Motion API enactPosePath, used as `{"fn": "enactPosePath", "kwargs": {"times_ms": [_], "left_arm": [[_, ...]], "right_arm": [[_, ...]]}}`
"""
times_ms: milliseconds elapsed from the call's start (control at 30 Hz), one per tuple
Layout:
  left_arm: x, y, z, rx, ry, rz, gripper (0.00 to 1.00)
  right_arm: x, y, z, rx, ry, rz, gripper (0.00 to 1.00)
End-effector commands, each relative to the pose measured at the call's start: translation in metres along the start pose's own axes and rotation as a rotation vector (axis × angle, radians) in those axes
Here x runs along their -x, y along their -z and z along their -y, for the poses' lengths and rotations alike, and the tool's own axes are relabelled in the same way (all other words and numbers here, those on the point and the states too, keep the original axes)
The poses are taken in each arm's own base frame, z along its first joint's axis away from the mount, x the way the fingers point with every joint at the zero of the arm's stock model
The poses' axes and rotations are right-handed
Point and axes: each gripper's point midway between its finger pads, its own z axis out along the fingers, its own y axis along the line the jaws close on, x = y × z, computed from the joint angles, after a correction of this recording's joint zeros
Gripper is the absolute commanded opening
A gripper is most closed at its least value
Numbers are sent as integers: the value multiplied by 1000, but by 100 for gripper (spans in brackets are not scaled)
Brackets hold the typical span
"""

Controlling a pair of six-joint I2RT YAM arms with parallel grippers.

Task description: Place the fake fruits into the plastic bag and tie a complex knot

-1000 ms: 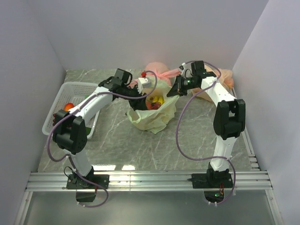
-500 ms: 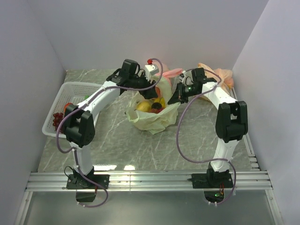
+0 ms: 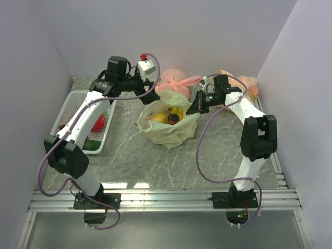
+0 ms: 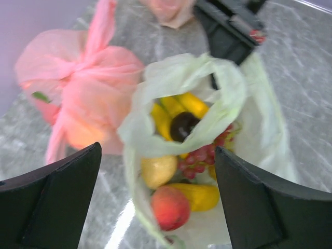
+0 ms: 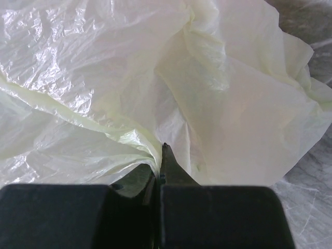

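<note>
Marble tabletop (image 3: pixel 218 155), pink bag (image 4: pixel 88 88) behind plastic bag (image 3: pixel 171 134), left claw (image 4: pixel 157 150) spread, right claw (image 5: pixel 160 168) pinching it

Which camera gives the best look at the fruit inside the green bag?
The left wrist view: it looks straight into the open plastic bag, showing the fake fruits, bananas, grapes and a peach among them. The top external view shows them small. The right wrist view shows only bag plastic.
</note>
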Motion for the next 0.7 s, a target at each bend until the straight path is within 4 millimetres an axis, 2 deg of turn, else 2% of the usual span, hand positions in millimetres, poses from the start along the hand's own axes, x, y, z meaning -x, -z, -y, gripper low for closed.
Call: {"fn": "enactPosePath", "kwargs": {"times_ms": [0, 100, 200, 300, 400, 433, 467, 500, 600, 667], "left_arm": [[17, 15, -20, 62, -46, 61, 94], [18, 11, -26, 49, -186, 63, 95], [20, 8, -17, -23, -257, 53, 98], [15, 9, 1, -105, -395, 42, 99], [0, 6, 21, -136, -532, 11, 99], [5, 5, 16, -91, -583, 24, 99], [6, 6, 20, -79, -605, 30, 99], [-3, 0, 26, -98, -647, 19, 99], [-7, -12, 29, -91, -701, 8, 99], [1, -19, 22, -40, -732, 26, 95]], "right_arm": [[6, 11, -10, 5, 70, 44, 0], [6, 10, -10, 5, 75, 40, 0], [7, 10, -12, 6, 80, 40, 0], [7, 11, -12, 6, 88, 43, 0], [7, 11, -14, 12, 88, 43, 0], [8, 11, -15, 13, 88, 45, 0], [7, 12, -15, 11, 93, 47, 0], [7, 11, -15, 13, 92, 44, 0], [6, 11, -16, 20, 90, 44, 0], [4, 11, -15, 18, 94, 40, 0]]}}
